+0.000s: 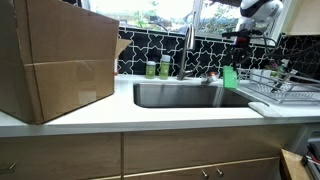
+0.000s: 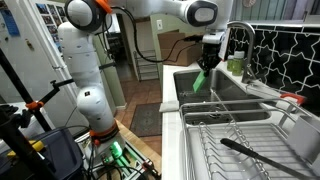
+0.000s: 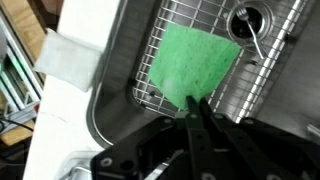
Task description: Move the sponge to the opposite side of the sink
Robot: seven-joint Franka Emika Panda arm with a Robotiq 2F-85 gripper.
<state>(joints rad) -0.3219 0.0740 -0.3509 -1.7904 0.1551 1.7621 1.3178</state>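
Gripper (image 3: 192, 104) fingers clamped on one edge of the green sponge (image 3: 195, 58). The sponge hangs in the air over the sink (image 1: 180, 97) at the end near the dish rack (image 1: 283, 88), with a wire grid (image 3: 150, 96) on the basin floor below.

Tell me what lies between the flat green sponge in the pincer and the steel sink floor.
A metal wire grid on the floor of the steel sink, beneath the flat green sponge; the wrist view shows it.
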